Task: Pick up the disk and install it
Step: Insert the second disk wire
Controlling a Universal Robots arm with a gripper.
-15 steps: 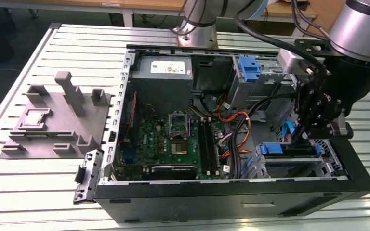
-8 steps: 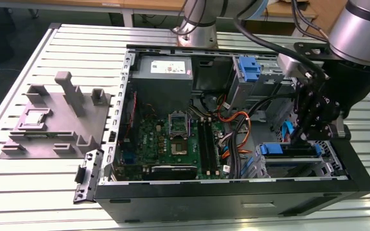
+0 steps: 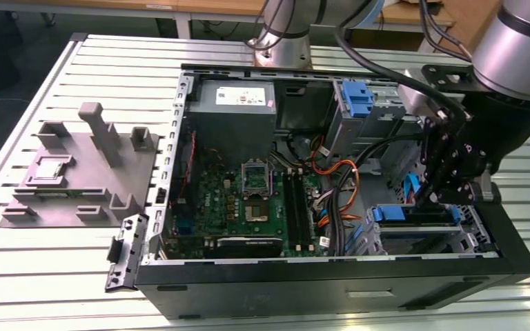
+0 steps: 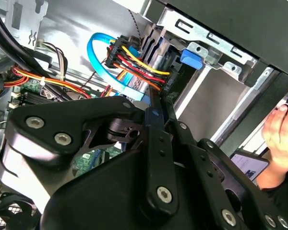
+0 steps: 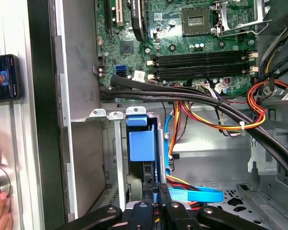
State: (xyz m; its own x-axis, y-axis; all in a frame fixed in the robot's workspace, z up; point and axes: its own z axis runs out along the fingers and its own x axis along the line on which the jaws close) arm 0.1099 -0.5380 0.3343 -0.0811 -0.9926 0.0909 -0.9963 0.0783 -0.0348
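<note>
- While you look across the exterior view, the open computer case (image 3: 339, 276) is the biggest thing before you, lying on its side on the slatted metal table (image 3: 53, 255).
- Your arm (image 3: 523, 48) comes in from the exterior view's right and reaches down into the case's drive corner.
- Inside, the green motherboard (image 3: 237, 200) covers the floor, with the grey power-supply box (image 3: 237, 103) at the far end.
- Left of the case in the exterior view sits a grey plastic fixture (image 3: 72, 172), well apart from the work.
- The drive cage (image 3: 421, 234) lies in the near corner on the exterior view's right; the disk (image 5: 143, 146), with its blue bracket, stands in that cage, seen edge-on in the first wrist view.
- Thick black cables (image 5: 182, 93) and an orange, red and yellow wire bundle (image 5: 259, 103) cross just beside the cage; a blue flat cable (image 5: 197, 194) curls close to the fingers.
- The gripper (image 5: 156, 191) is pinched closed on the disk's near edge.
- A person's hand (image 4: 281, 129) rests outside the case wall, next to a phone (image 5: 5, 77).
</note>
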